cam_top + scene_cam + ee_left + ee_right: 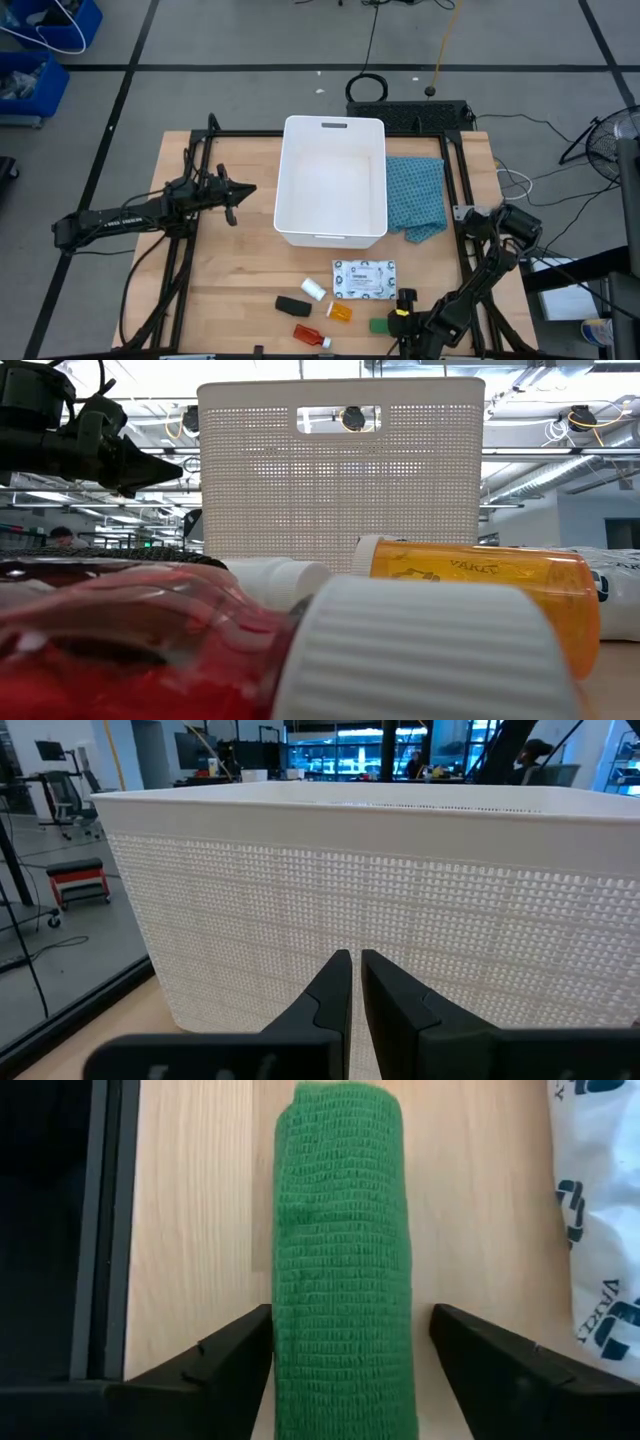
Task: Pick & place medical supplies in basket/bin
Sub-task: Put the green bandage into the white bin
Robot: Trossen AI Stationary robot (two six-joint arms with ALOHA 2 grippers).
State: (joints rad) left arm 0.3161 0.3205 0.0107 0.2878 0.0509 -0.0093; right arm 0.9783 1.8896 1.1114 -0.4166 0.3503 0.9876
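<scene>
While the right gripper [397, 322] sits at the near table edge around the green oblong [379, 325], the high view shows the white basket [331, 236] mid-table with nothing seen inside. Near it lie the white packet [364, 279], small white cylinder [314, 290], black oblong [292, 304], orange vial [340, 312] and red bottle [311, 335]. A teal-blue cloth [418, 197] lies beside the basket's right wall. The left gripper [236, 195] waits just left of the basket.

Low view: red bottle [130, 650] fills the foreground, its ribbed white cap nearest the lens. The orange vial [485, 595] lies on its side behind it. Basket wall [340, 480] with handle slot stands beyond.

Left wrist view: left fingers [325, 1000] almost together, only a thin gap, holding nothing, facing the basket's mesh wall [400, 900].

Right wrist view: the right gripper [350, 1365] has its fingers [235, 1355] spread, straddling the green oblong [345, 1270], a woven wrap roll. Neither pad appears to press it yet.

Judgement: step in hand is grasping the roll. Close squarely across its narrow width, keep it centred between the pads, lift straight up before swinging toward the basket, and keep clear of the packet [600, 1220] alongside.

Writing: vial label seems to read "VAKLY". Packet print shows partial letters, not legible.
</scene>
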